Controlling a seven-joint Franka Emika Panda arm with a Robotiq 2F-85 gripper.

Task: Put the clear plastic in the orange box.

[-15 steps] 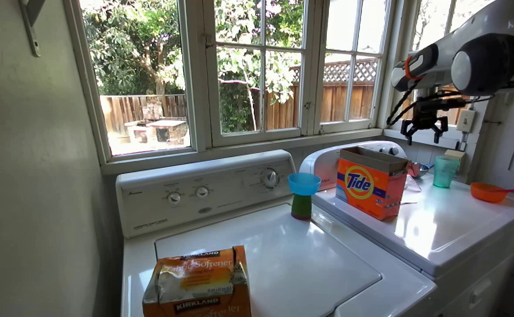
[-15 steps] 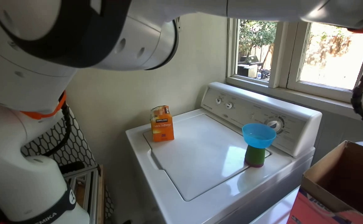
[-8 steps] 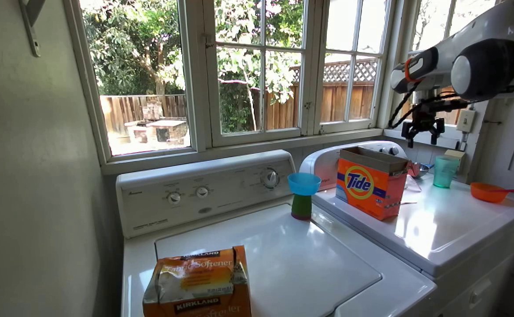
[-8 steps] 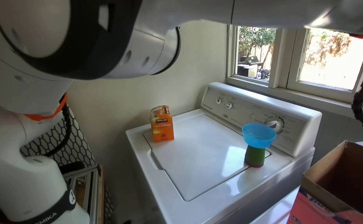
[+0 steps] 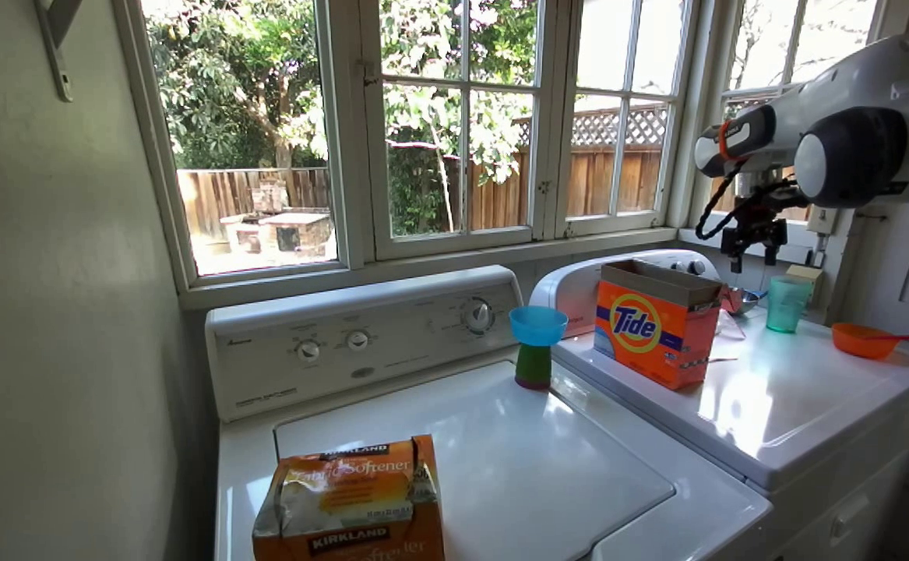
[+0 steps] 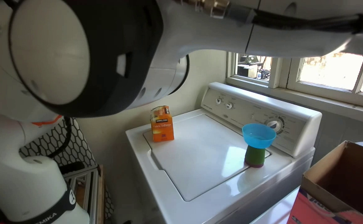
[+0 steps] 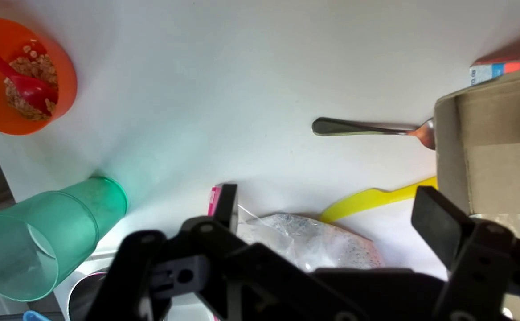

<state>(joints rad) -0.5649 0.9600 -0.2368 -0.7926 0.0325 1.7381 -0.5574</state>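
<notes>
My pincer (image 7: 329, 209) hangs released, its 2 jaws spread wide, above the clear plastic (image 7: 306, 232) lying on the white surface (image 7: 242, 89) near the orange Tide box (image 5: 641, 331).

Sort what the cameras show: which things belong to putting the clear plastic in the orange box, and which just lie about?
Job: gripper, clear plastic, Tide box (likely target).
Lying about, among others: orange bowl, red spoon, teal cup, yellow knife, metal utensil, blue bowl, softener box.
</notes>
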